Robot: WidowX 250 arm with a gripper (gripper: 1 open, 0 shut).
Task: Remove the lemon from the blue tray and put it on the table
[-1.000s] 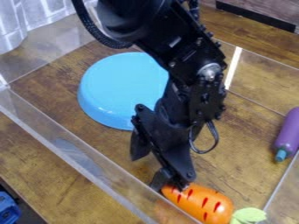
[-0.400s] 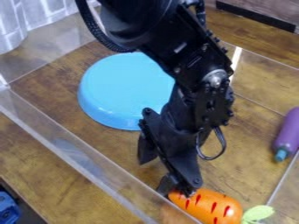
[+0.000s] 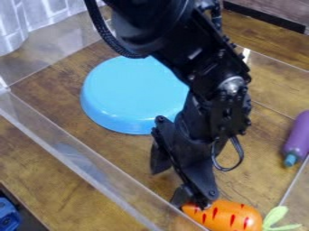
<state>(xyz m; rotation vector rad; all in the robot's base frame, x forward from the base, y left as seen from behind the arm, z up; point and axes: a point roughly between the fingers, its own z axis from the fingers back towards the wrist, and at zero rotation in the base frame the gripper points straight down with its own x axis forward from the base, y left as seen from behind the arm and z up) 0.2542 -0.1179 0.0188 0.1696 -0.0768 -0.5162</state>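
Observation:
The blue tray is a round, light-blue dish lying on the dark wooden table at the left of centre, and its visible part holds nothing. No lemon shows in this view. My black gripper points down at the front of the table, well to the right of the tray and in front of it. Its tips are at the left end of an orange toy carrot. I cannot tell how the jaws stand or whether they hold anything.
A purple toy eggplant lies at the right edge. The carrot's green top sits by the front right corner. Clear acrylic walls border the table at the front and left.
The arm has moved right and toward the front edge. The carrot has shifted right with it; I cannot tell whether the gripper holds it. The tray and eggplant have not moved.

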